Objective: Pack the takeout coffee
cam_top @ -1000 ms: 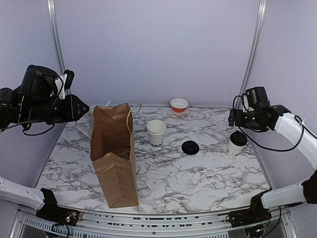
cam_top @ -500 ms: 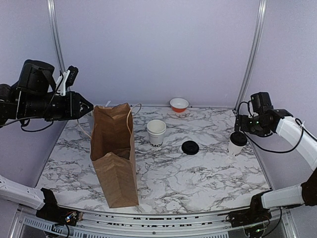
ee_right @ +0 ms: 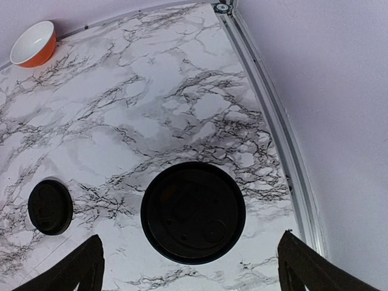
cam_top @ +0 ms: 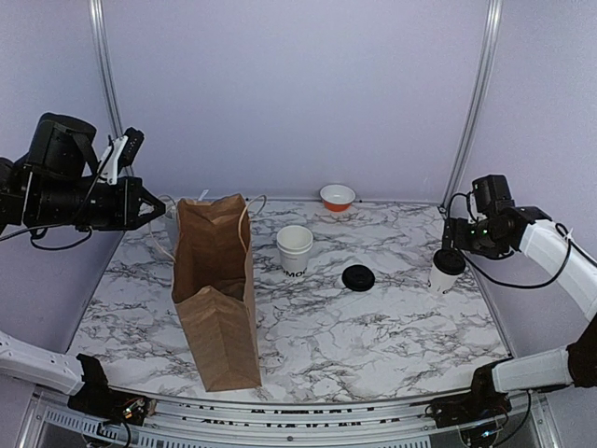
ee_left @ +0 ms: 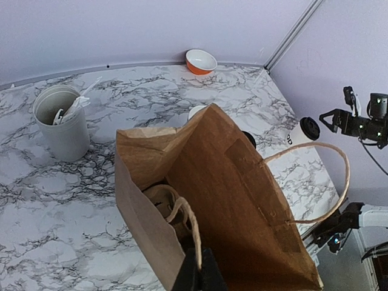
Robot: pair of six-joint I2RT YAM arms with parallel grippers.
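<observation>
Packing has barely begun (nothing of the coffee shows inside the bag). The brown paper bag (cam_top: 216, 289) stands open near the table's (cam_top: 373, 345) left edge. The left gripper (ee_left: 197, 267) has its fingers pinched together, seemingly on the bag's near handle (ee_left: 190, 230). One paper cup (cam_top: 294, 248) sits uncovered at mid-table toward the back edge, its loose black lid (cam_top: 357, 277) lying just beside it. The lidded cup (cam_top: 446, 269) stands by the right edge, the right gripper (ee_right: 188, 242) hovering over it with fingers spread wide, holding nothing. Left to do, by my reading: cap the open cup, then lower both cups into the bag.
</observation>
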